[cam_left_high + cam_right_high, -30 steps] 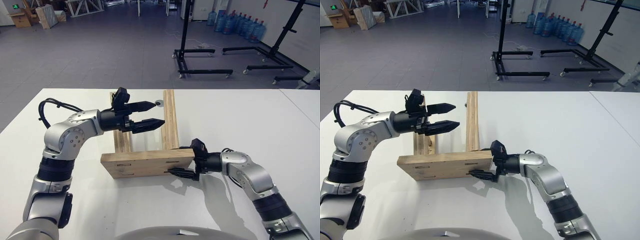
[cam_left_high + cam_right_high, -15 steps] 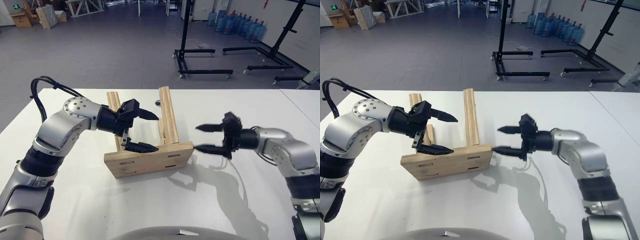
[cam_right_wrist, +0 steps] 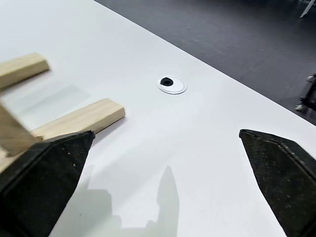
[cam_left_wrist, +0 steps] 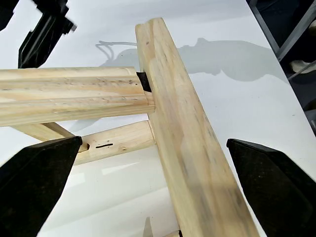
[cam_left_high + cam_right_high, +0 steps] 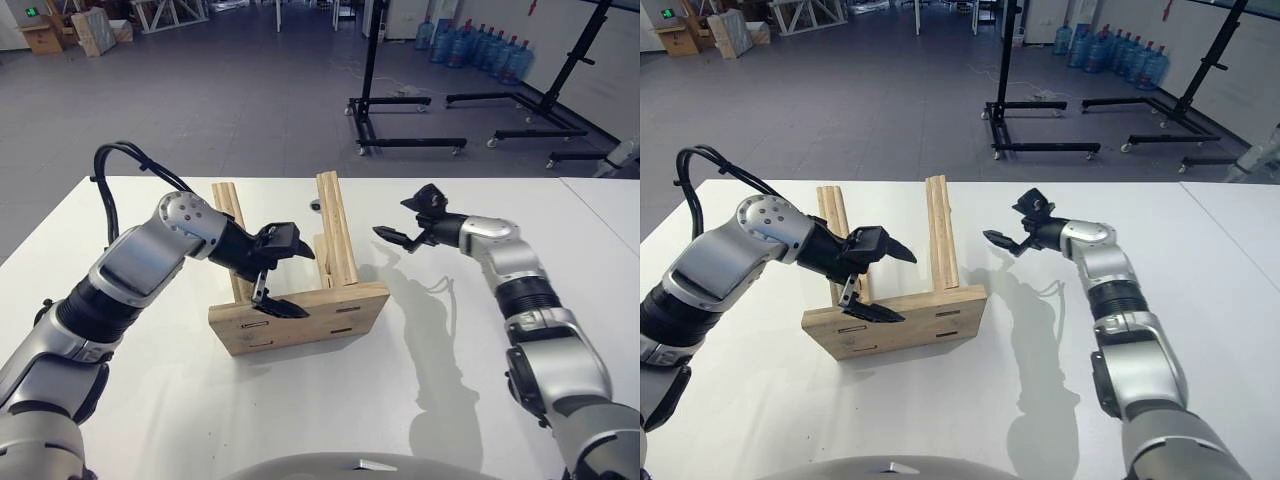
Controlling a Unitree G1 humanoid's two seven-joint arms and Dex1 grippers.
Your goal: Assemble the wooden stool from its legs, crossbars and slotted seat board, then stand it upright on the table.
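Mostly built, not yet upright: pale wooden stool (image 5: 330,315) sideways on white desk (image 5: 300,420), left hand (image 5: 308,284) splayed astride it, right hand (image 5: 392,218) splayed beside.

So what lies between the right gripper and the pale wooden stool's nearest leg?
Only bare white table, in both eye views; the open right gripper hovers clear of the pale wooden leg.

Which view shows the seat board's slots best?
Left eye view: the seat board stands on edge, slotted face toward the camera; the right eye view matches. The left wrist view looks along its top edge where a leg joins. The right wrist view catches leg ends.
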